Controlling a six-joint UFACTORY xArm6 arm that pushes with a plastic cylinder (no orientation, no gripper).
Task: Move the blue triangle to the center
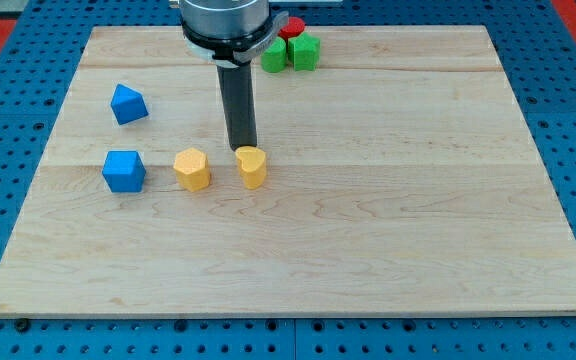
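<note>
The blue triangle lies near the board's left edge, in the upper part of the view. My tip is well to its right and a little lower, just above a yellow heart-shaped block and nearly touching it. A blue cube sits below the triangle. A yellow hexagonal block lies between the cube and the yellow heart.
The wooden board rests on a blue pegboard. At the view's top, by the arm's body, a cluster of two green blocks and a red block sits, partly hidden.
</note>
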